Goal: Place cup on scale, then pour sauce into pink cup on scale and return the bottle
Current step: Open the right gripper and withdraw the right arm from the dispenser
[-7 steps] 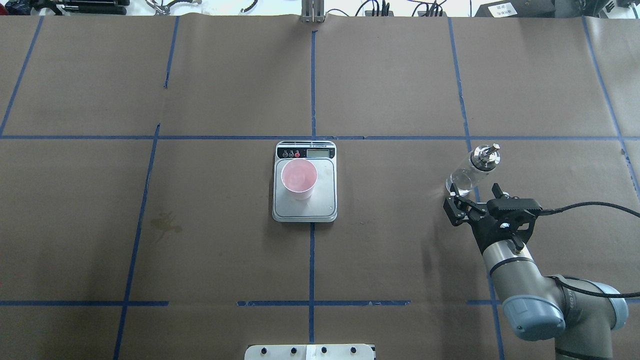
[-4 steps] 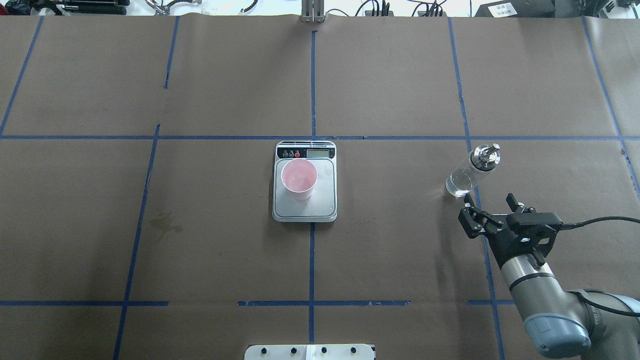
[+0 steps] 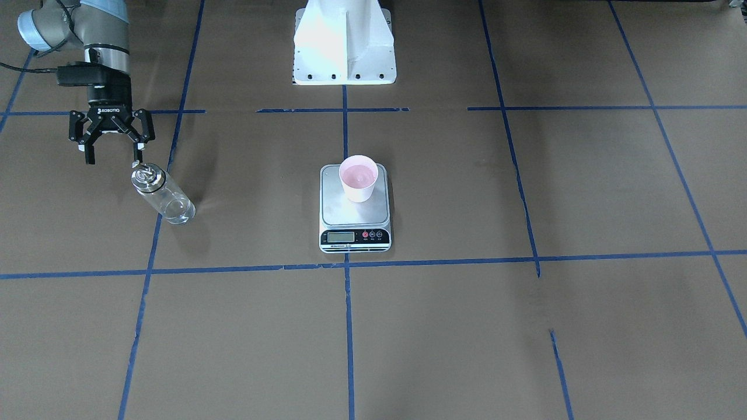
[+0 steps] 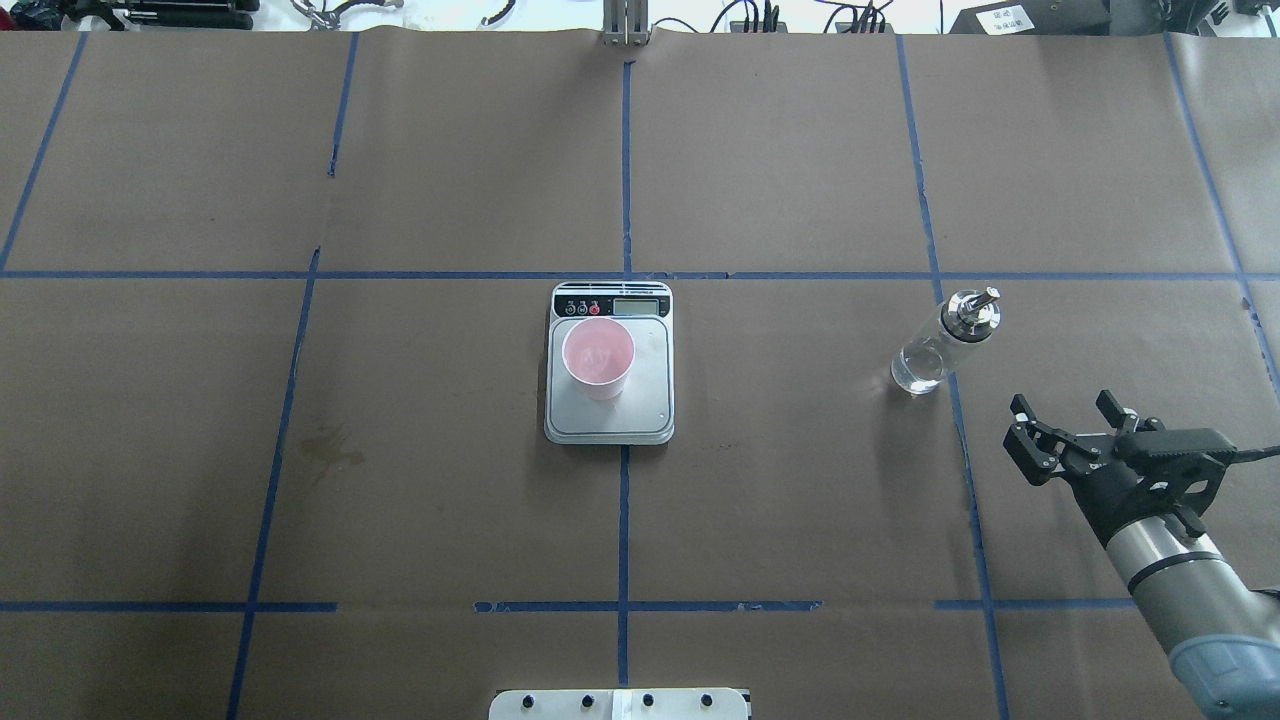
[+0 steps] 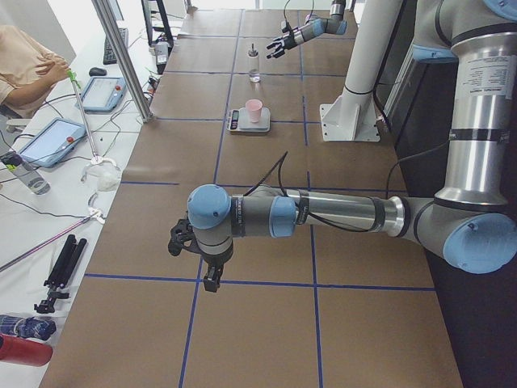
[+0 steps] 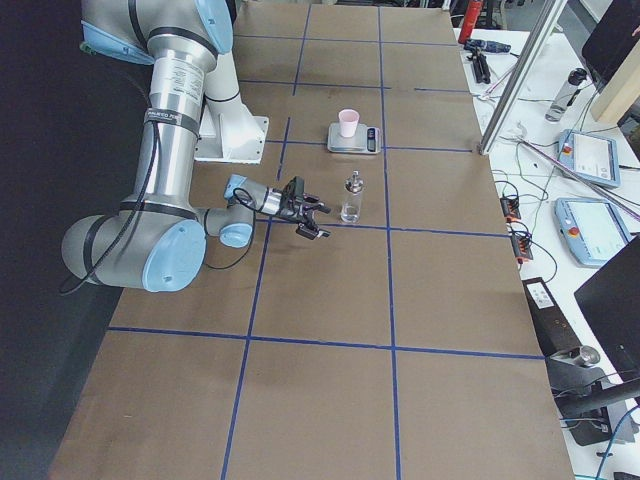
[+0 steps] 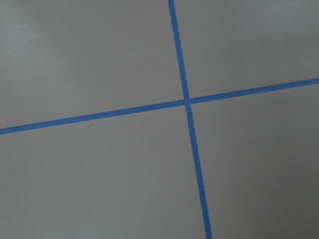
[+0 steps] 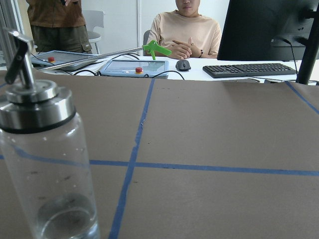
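The pink cup (image 4: 598, 357) stands upright on the steel platform of the scale (image 4: 655, 405), also seen from the front as cup (image 3: 358, 181) on scale (image 3: 356, 236). The clear glass bottle (image 4: 935, 350) with a silver pourer stands alone on the table to the right, with a little clear sauce (image 8: 65, 219) at its bottom. My right gripper (image 4: 1062, 405) is open and empty, drawn back from the bottle (image 3: 163, 195). My left gripper (image 5: 194, 260) hangs high over the table's left end; it is open.
Blue tape lines divide the brown table cover. The white robot base (image 3: 344, 46) stands on the near side of the scale. A faint stain (image 4: 330, 447) marks the paper left of the scale. A person (image 8: 187, 30), tablets and a keyboard (image 8: 246, 69) are beyond the table's far edge.
My right gripper has pulled back from around the bottle's base, toward the robot and to the right, staying open. The bottle, cup and scale have not moved.
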Tool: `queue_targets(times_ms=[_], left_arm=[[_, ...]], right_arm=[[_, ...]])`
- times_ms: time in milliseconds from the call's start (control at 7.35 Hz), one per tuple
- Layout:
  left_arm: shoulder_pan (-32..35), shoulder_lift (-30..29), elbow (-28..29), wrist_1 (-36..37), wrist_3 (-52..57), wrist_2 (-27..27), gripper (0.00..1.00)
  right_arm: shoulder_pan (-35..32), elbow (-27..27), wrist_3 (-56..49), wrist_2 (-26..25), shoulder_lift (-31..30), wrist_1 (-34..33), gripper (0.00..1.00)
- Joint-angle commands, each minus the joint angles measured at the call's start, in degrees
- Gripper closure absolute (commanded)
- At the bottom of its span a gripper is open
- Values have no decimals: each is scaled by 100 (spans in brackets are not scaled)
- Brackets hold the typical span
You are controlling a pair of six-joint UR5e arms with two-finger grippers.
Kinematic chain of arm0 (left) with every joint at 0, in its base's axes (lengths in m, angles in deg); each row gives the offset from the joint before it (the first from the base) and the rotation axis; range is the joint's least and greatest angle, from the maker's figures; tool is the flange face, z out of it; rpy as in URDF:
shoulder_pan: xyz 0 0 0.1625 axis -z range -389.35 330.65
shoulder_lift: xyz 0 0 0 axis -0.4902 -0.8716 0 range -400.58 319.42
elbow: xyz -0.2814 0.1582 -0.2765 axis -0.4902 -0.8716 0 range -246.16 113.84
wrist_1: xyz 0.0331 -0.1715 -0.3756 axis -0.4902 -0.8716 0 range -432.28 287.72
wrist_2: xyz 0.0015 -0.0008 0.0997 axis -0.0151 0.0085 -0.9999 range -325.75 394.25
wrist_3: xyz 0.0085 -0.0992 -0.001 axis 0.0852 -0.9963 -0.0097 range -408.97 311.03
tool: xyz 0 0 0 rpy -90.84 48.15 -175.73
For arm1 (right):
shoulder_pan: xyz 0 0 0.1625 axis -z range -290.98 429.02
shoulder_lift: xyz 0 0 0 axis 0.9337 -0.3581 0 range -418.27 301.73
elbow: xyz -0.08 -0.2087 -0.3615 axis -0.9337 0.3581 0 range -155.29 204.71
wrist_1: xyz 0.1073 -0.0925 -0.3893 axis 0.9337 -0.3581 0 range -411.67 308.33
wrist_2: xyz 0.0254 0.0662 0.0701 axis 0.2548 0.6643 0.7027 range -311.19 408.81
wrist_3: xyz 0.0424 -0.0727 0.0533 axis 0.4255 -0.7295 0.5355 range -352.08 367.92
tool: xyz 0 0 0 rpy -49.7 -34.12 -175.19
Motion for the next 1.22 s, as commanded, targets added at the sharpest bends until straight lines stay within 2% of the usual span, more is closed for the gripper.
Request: queue_targets(times_ms=[0, 408, 680, 816, 952, 1088], left_arm=[[0, 0, 0, 0, 0, 7, 0], [0, 9, -9, 0, 0, 7, 0], [0, 9, -26, 0, 0, 7, 0], [0, 9, -26, -9, 0, 7, 0], [0, 9, -26, 0, 0, -2, 0], [0, 17, -26, 0, 0, -2, 0]], right_arm=[[-1010, 10, -959, 896, 23, 34, 0], [-3258, 142, -2629, 3195, 391, -10, 0], [-4796, 517, -3420, 5338, 610, -220, 0], [-5430, 807, -4139, 6148, 673, -360, 0], [-6176, 984, -4999, 7087, 961, -1049, 0], [-6793, 986, -5590, 7827, 1146, -2039, 0]])
